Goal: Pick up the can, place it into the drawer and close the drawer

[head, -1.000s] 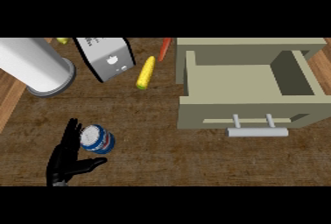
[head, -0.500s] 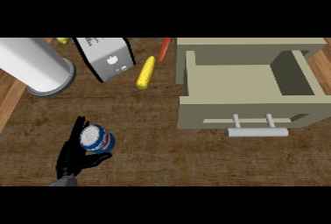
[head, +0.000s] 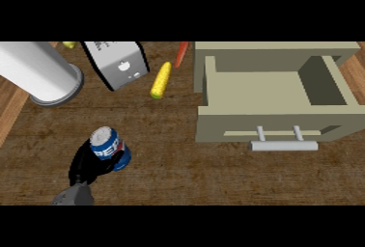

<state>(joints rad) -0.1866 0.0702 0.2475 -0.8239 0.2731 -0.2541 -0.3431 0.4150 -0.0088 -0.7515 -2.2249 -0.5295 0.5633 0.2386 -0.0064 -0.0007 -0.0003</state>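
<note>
Place: you're at a kitchen; wooden bench [head: 214, 178] | open drawer [head: 271, 91]; corn cob [head: 161, 80]; carrot [head: 182, 53]; steel toaster-like appliance [head: 118, 62]

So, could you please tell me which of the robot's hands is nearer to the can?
The left. The left hand is curled round the can at the counter's lower left. The right hand shows nowhere in the view, so its position cannot be told.

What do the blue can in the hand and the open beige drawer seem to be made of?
The blue can with a silvery top, held in the left hand, looks like printed metal: its pale lid has a metallic sheen. The open beige drawer looks like matt painted wood or board, flat and even, without shine; its pale grey bar handle looks like brushed metal.
</note>
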